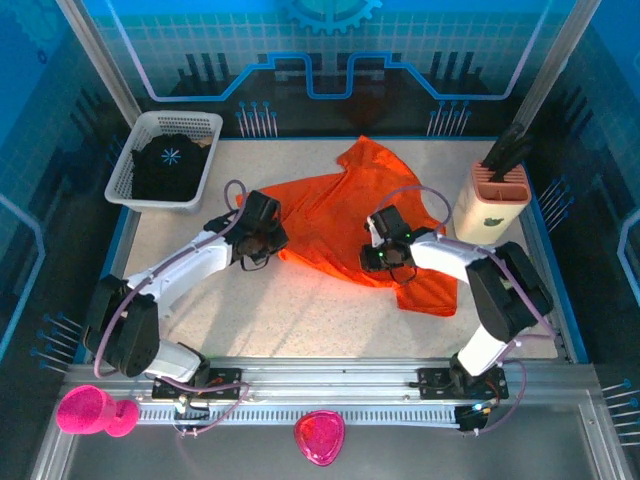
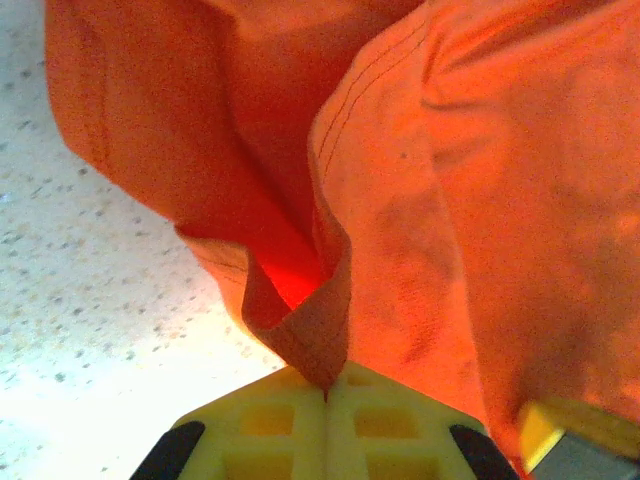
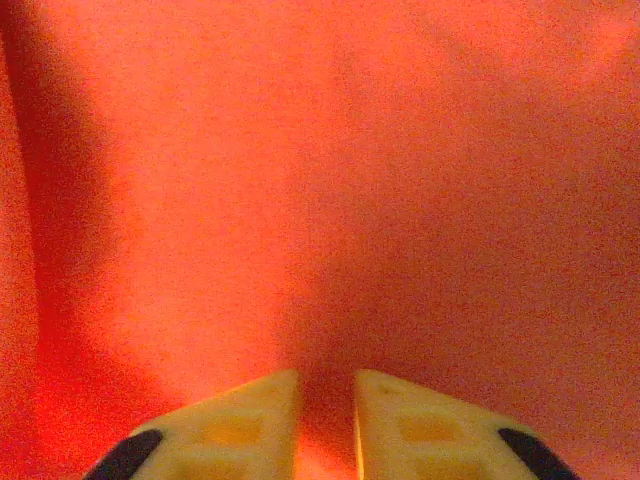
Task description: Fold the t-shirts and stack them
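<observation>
Overhead, the orange t-shirt [image 1: 340, 225] lies rumpled and partly spread across the middle of the speckled table [image 1: 300, 310], while the black t-shirt [image 1: 170, 165] with its pale-blue starburst sits bunched in the white mesh basket [image 1: 150, 125] at the far left corner. The left gripper [image 1: 255, 250] is at the orange shirt's left edge, and the right gripper [image 1: 385, 262] rests on the cloth nearer its right side. A cream holder [image 1: 492, 200] with dark tools stands at the far right, just beside a sleeve. From the left wrist, the left gripper [image 2: 327, 385] has its yellow fingers [image 2: 270, 420] pressed together, a hemmed fold of the orange t-shirt [image 2: 480, 200] pinched between them and lifted off the table [image 2: 80, 300]. From the right wrist, the right gripper [image 3: 325, 390] shows its fingers [image 3: 240, 420] nearly together, the small gap between them still open over the orange t-shirt [image 3: 330, 180], which spreads flat just ahead.
</observation>
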`<state>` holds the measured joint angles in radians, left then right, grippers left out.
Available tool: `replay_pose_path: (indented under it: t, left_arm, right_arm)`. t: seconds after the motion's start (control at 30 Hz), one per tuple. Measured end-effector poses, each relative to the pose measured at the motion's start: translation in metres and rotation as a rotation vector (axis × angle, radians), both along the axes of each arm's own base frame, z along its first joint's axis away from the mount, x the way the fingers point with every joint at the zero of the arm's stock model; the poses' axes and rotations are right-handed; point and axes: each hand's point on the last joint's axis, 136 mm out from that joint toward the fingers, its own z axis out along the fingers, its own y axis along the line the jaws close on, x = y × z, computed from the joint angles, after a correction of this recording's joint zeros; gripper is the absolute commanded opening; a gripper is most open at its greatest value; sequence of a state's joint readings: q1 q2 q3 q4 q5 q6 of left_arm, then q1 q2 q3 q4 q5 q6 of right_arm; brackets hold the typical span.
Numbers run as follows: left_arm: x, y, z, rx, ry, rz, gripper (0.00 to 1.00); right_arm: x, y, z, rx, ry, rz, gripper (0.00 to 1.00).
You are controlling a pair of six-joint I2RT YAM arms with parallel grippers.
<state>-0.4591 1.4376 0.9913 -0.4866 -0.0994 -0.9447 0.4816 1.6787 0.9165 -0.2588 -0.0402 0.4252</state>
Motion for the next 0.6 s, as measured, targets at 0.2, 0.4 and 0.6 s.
replay_pose_path:
  t: [0.2, 0.4, 0.6]
  left_arm:
    - [-0.031, 0.011, -0.010, 0.052, 0.038, 0.025, 0.00]
    - [-0.059, 0.023, 0.001, 0.072, 0.037, 0.062, 0.00]
    - [-0.085, 0.031, 0.005, 0.109, 0.089, 0.052, 0.00]
  right_arm:
    - [0.033, 0.002, -0.013, 0.054, 0.035, -0.072, 0.00]
    - [0.046, 0.004, -0.016, 0.124, 0.051, -0.111, 0.00]
    - [0.051, 0.004, -0.016, 0.182, 0.059, -0.142, 0.00]
